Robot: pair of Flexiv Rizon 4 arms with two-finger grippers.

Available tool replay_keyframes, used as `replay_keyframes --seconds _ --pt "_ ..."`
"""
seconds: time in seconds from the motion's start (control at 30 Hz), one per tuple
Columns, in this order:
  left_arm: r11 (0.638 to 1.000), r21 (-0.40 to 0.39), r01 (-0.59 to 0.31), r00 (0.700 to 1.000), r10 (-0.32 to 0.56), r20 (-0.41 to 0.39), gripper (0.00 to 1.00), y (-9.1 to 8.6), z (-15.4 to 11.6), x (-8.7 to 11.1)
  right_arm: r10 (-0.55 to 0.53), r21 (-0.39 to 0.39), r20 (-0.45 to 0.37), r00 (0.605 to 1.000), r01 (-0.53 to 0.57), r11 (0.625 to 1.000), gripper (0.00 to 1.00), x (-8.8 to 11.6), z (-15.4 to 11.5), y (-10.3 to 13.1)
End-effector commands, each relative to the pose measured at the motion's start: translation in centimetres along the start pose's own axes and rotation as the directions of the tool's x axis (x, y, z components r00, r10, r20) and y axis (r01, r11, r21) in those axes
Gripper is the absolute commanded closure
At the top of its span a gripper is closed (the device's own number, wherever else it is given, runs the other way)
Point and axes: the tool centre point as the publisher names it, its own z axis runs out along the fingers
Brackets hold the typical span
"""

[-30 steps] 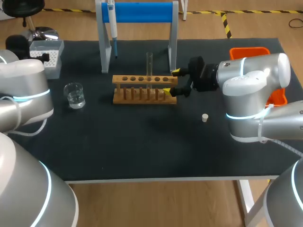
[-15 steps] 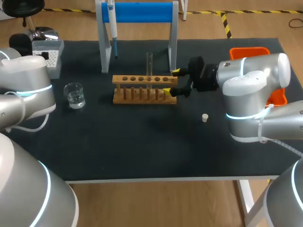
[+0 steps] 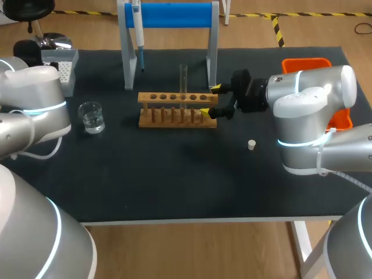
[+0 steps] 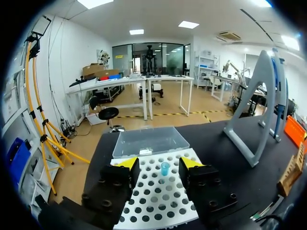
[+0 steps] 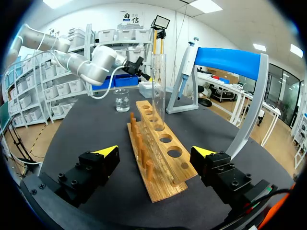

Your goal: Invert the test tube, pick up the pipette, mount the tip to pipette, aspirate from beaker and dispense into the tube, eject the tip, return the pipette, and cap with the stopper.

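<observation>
Test tube (image 3: 183,78) upright in rack (image 3: 174,97), right tool (image 3: 210,100) spread astride rack, left tool (image 4: 158,162) spread above tip box (image 4: 158,201)

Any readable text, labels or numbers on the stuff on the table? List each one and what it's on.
None: no text on the table's things can be read.
pipette: any print is too small to read.
beaker: any markings are too small to read.
test tube, rack, tip box, stopper, orange tray: no lettering shows.
</observation>
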Motion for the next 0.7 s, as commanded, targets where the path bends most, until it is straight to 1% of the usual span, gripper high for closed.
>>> replay_keyframes --seconds 0.03,0.57,0.7 --pt "1.0 -0.004 -0.002 1.0 0.002 0.0 0.52 0.05 0.62 -0.13 0.0 -0.001 -0.001 1.0 0.0 1.0 0.0 -0.03 -0.06 -0.05" --pt "1.0 -0.013 -0.006 1.0 0.006 -0.008 0.59 0.31 0.88 0.35 0.0 -0.001 -0.001 1.0 0.0 1.0 0.0 -0.03 -0.06 -0.05" --pt "1.0 -0.014 -0.008 1.0 0.008 -0.01 0.62 0.27 0.94 0.37 0.0 -0.001 -0.001 1.0 0.0 1.0 0.0 -0.03 -0.06 -0.05"
